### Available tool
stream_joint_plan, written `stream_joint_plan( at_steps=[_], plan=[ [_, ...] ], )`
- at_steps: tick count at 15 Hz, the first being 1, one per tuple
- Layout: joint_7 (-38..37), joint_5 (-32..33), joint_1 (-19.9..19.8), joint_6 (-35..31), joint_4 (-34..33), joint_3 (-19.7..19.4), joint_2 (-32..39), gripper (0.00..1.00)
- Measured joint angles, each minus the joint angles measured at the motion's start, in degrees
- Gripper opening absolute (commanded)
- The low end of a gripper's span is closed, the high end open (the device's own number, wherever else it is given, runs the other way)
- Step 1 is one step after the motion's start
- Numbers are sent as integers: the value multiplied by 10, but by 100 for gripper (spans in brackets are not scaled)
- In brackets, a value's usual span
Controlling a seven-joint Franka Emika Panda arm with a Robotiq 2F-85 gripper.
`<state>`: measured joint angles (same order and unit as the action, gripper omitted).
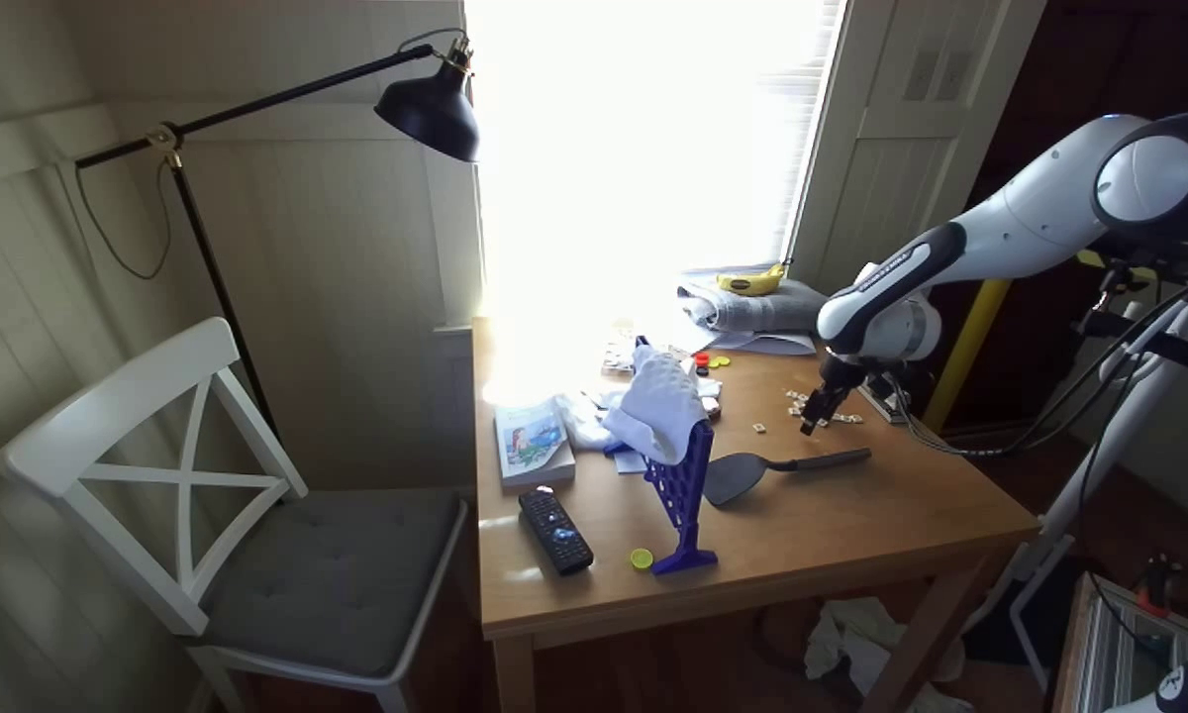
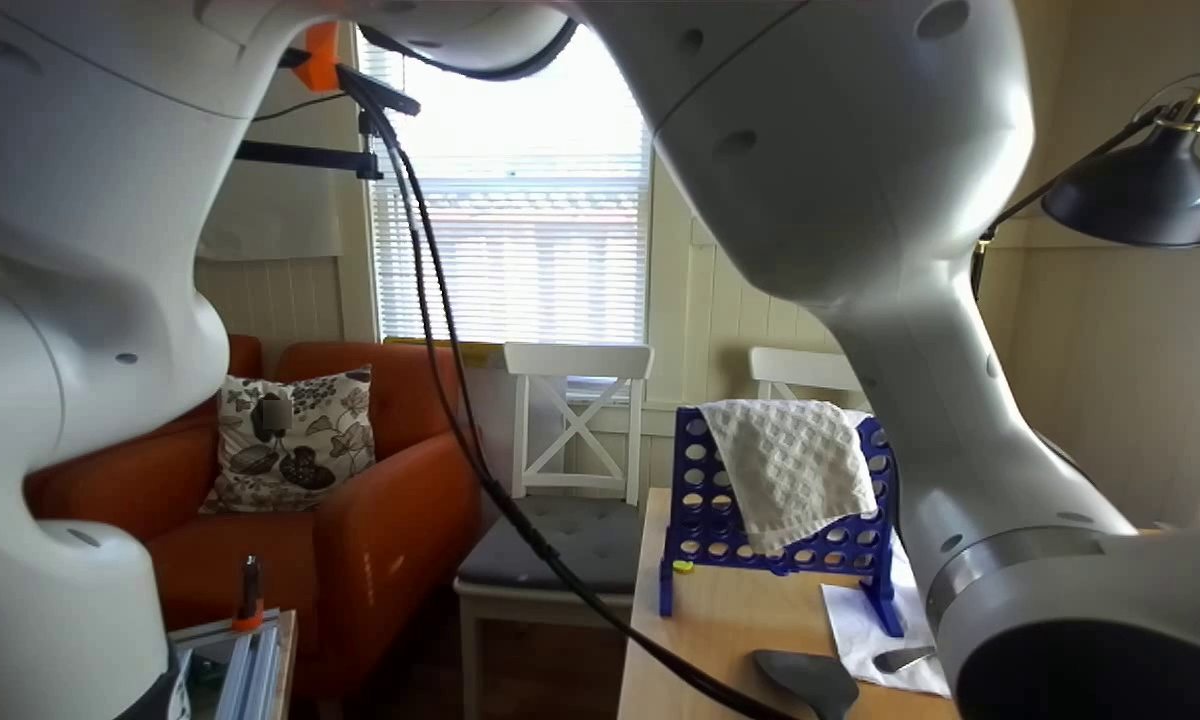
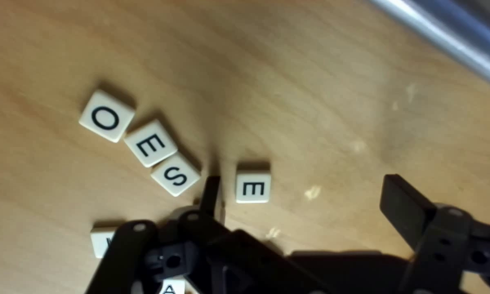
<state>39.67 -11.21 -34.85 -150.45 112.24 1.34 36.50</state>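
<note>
Gripper (image 3: 304, 192), jaws apart over the table (image 3: 310, 102), with an E tile (image 3: 253, 187) lying between them in the wrist view, near three lettered tiles (image 3: 150, 143).

Daylight burns the window (image 1: 634, 149) white and glares off the table (image 1: 812, 525), the floor (image 1: 673, 673) below is dim, and in the wrist view letter tiles (image 3: 253, 186) throw soft, short shadows.

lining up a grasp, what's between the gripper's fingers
In the wrist view, a white E tile on the tabletop shows between the fingers of the open gripper.
</note>
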Motion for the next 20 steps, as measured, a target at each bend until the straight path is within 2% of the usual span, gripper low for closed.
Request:
stream_joint_plan(
  at_steps=[1,3,4,7,13,14,15,20],
  plan=[
    [0,0,-1,2,-3,0,2,99],
    [0,0,-3,5,-8,0,6,75],
    [0,0,-3,5,-8,0,6,70],
    [0,0,-5,5,-14,-2,6,47],
    [0,0,-9,8,-20,-4,6,6],
    [0,1,-8,12,-21,-5,5,2],
    [0,2,-6,17,-22,-6,5,6],
    [-1,3,1,21,-23,-12,5,6]
  ],
)
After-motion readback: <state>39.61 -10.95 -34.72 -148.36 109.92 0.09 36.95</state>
